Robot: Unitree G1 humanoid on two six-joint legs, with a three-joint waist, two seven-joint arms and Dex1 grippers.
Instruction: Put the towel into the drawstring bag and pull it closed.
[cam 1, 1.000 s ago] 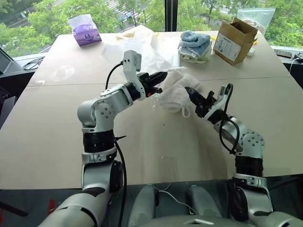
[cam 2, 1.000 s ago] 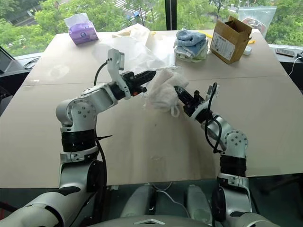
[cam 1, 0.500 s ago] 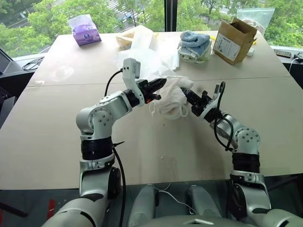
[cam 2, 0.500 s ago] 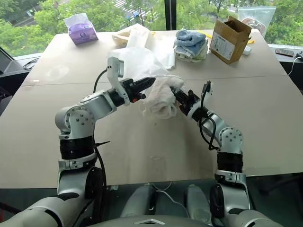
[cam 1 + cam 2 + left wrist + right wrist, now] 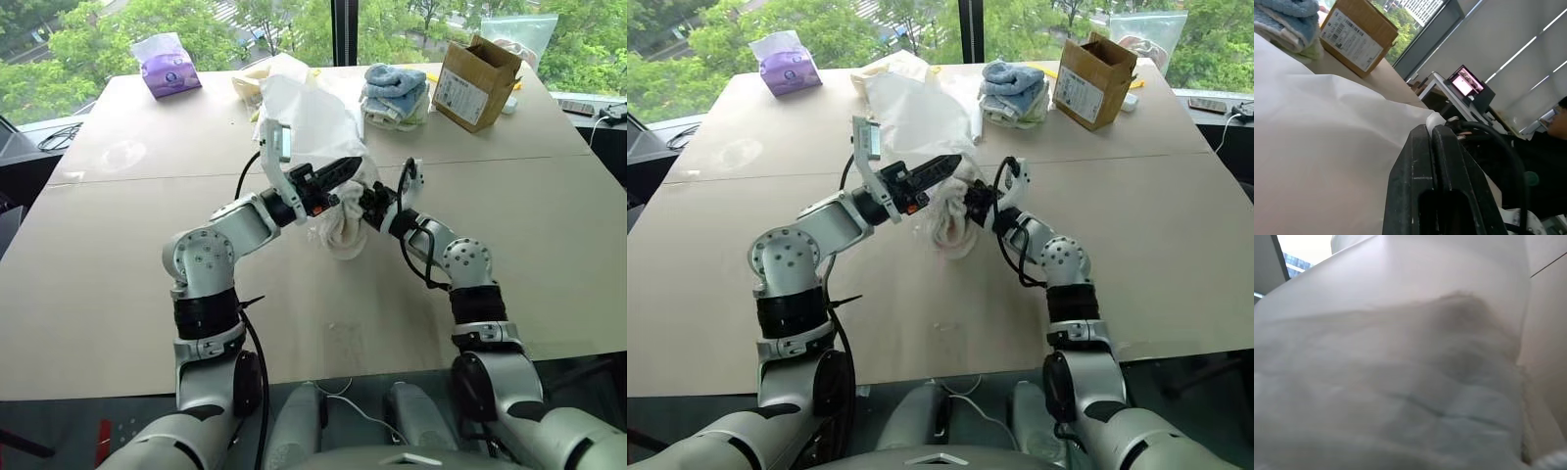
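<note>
The drawstring bag [image 5: 306, 113], thin white fabric, is held up over the middle of the table by my left gripper [image 5: 351, 167]. That gripper is shut on the bag's edge, and the fabric is pinched at its fingertips [image 5: 1431, 128]. The towel [image 5: 341, 231], a fluffy cream bundle, hangs just below where the two grippers meet. My right gripper [image 5: 365, 199] is shut on the towel and pressed against the bag right beside the left gripper. In the right wrist view the towel [image 5: 1415, 396] lies right in front, under a fold of the bag [image 5: 1440, 269]. I cannot tell whether any of the towel is inside the bag.
A purple tissue pack [image 5: 165, 65] sits at the back left. A pile of blue and pale towels [image 5: 397, 93], a cardboard box [image 5: 478, 83] and a clear plastic bag [image 5: 517, 34] stand at the back right. More white bags [image 5: 257, 80] lie behind the lifted one.
My right gripper has carried the towel left and slightly back, up to the left gripper. The left gripper has moved slightly to the right, and the bag now stands lifted higher off the table.
</note>
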